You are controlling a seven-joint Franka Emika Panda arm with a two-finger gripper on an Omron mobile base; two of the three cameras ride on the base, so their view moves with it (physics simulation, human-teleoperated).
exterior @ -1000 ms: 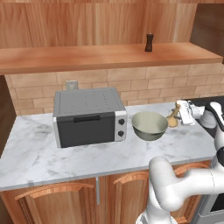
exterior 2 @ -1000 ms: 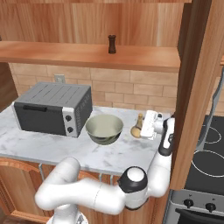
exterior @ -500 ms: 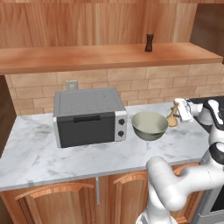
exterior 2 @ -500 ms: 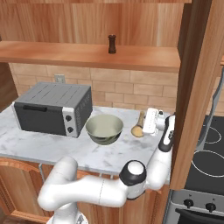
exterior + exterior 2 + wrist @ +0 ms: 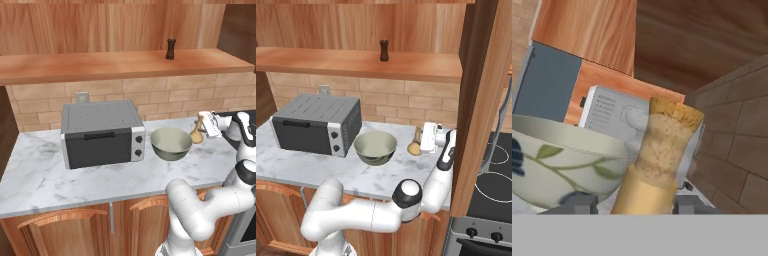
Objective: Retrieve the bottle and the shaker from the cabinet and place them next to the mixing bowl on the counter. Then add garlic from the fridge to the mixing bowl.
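Gripper [image 5: 632, 204] sits low at the bottle [image 5: 657, 160], one finger each side of its base; jaws apart, contact unclear, so can't tell if it's gripping. Bottle stands upright on the counter [image 5: 45, 175], just right of the mixing bowl [image 5: 171, 143]. Shaker [image 5: 171, 49] is up on the shelf [image 5: 100, 65], toaster oven [image 5: 102, 132] left of the bowl. Judgement: bottle pick-up step; close on it and lift straight up so the bottle doesn't tip into the bowl.

Even, bright rendered light, no glare. Soft shadow lies beneath the shelf [image 5: 125, 65] at upper centre of both base views. Hand view is coarse and pixelated; base views sharp, undistorted at edges.
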